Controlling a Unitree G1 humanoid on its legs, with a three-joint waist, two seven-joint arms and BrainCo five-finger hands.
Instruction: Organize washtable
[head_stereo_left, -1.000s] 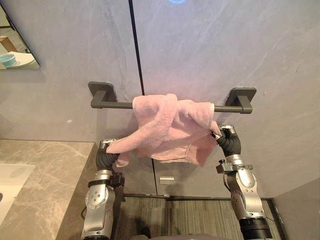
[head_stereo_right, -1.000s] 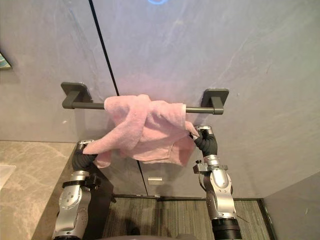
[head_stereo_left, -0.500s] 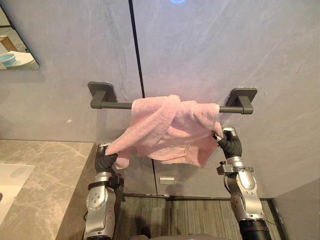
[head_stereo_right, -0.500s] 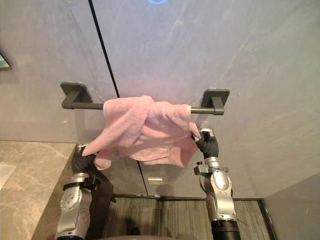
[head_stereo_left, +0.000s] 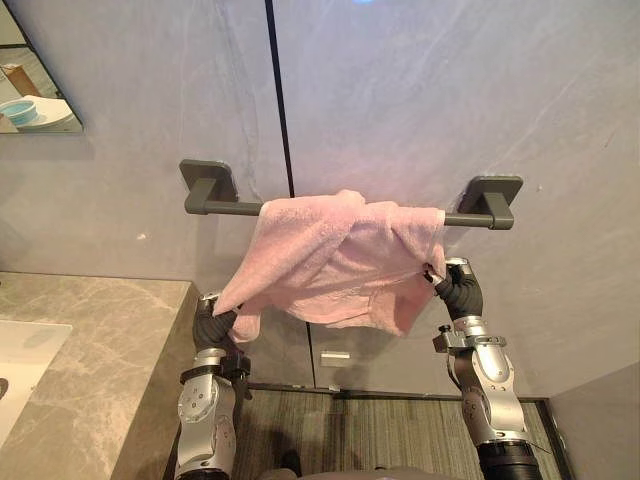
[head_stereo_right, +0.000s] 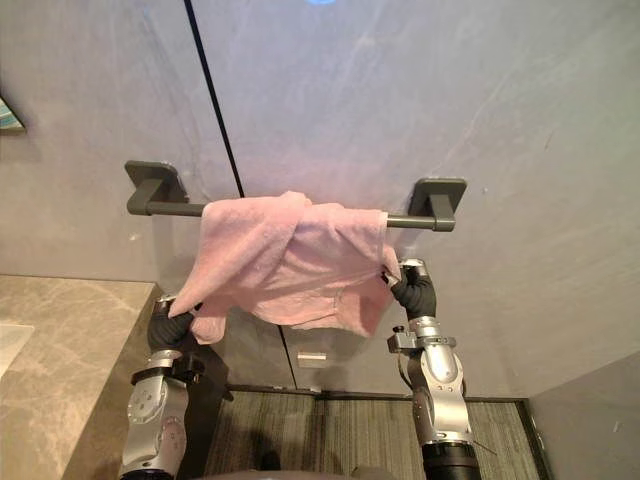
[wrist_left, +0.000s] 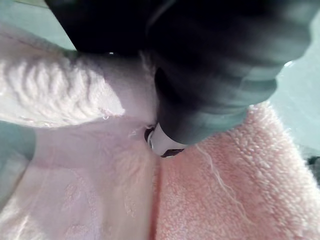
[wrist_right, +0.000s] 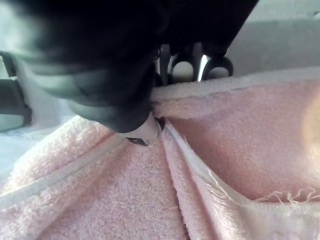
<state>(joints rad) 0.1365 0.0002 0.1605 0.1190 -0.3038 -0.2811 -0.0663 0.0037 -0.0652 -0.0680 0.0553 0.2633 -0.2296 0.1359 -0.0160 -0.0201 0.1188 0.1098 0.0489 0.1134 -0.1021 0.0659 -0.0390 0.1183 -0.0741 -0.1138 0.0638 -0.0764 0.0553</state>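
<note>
Wall rail (head_stereo_left: 225, 208) bears towel (head_stereo_left: 340, 255), pinched in left hand (head_stereo_left: 213, 320) and right hand (head_stereo_left: 456, 287) fingers (wrist_right: 182, 70).

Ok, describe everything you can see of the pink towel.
The pink towel is terry cloth with a hemmed edge, draped bunched and twisted over the dark wall-mounted towel bar, covering its middle stretch. It hangs unevenly, one corner trailing down left. The left hand pinches that corner; the right hand pinches the right edge below the bar.
</note>
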